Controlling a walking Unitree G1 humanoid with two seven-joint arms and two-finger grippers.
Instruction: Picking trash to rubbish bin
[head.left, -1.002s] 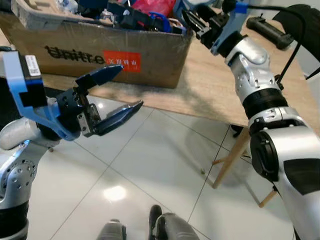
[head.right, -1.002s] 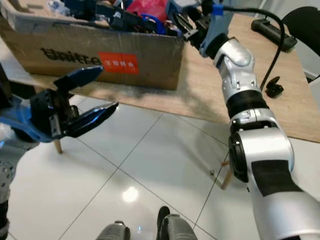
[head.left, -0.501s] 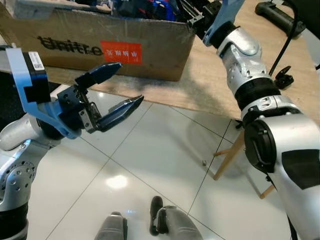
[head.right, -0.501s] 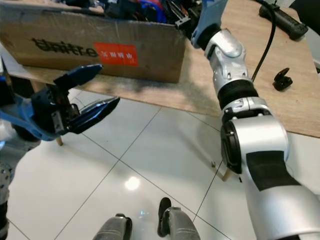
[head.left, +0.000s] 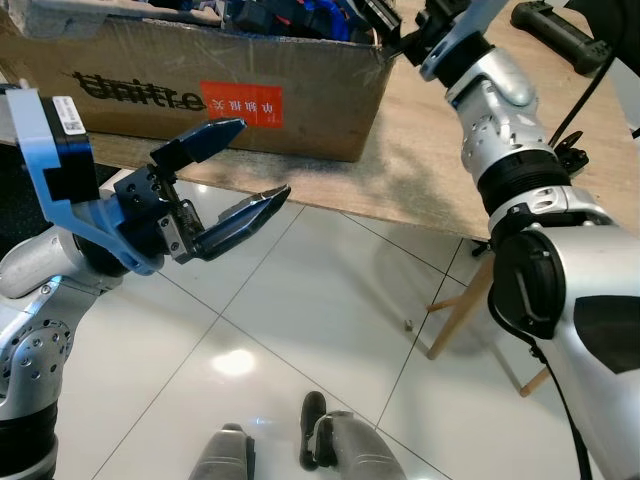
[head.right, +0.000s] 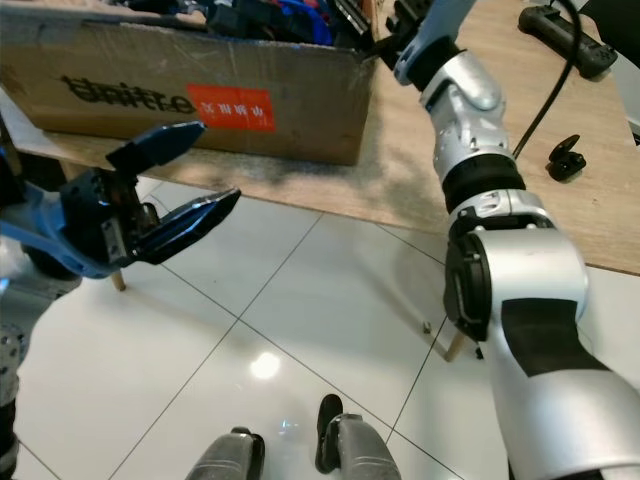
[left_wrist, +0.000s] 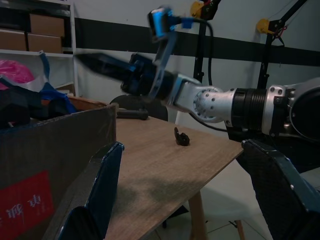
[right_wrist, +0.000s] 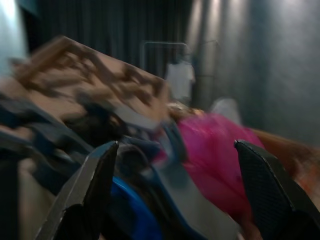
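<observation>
A: Where's the trash rn?

B: Packed in the cardboard box (head.left: 230, 95) on the tabletop (head.left: 440, 170), toward its left end, box front running along the near edge. Right wrist view shows a pink bag (right_wrist: 210, 150), blue bits (right_wrist: 130, 210) and a pale moulded cardboard insert (right_wrist: 95, 90), all blurred.

A: Right gripper?

B: Right gripper (right_wrist: 175, 195) sits over the box's right corner, fingers (right_wrist: 85, 195) spread wide, nothing between them. Left gripper (head.left: 228, 180) hangs in front of the near edge, over the tiled floor (head.left: 300, 320), fingers also apart and empty.

A: What could go wrong?

B: Imo the pile's tangled, so closing on one piece could drag neighbours up and spill them over the box wall. The pink bag looks soft, prob slips or tears if pinched thin. Also the cable (head.left: 590, 90) off the right arm trails over the tabletop near a small black clip (head.right: 566, 158) and a black bar-shaped gadget (head.left: 555, 32) at the far right corner; a wide swing could snag or knock those.

A: Which way does the thing point?

B: Box's long axis runs parallel to the near edge, printed side facing the robot. For the pieces inside, can't tell an axis, too blurred. No bin to be seen, so drop-off spot is unknown.
</observation>
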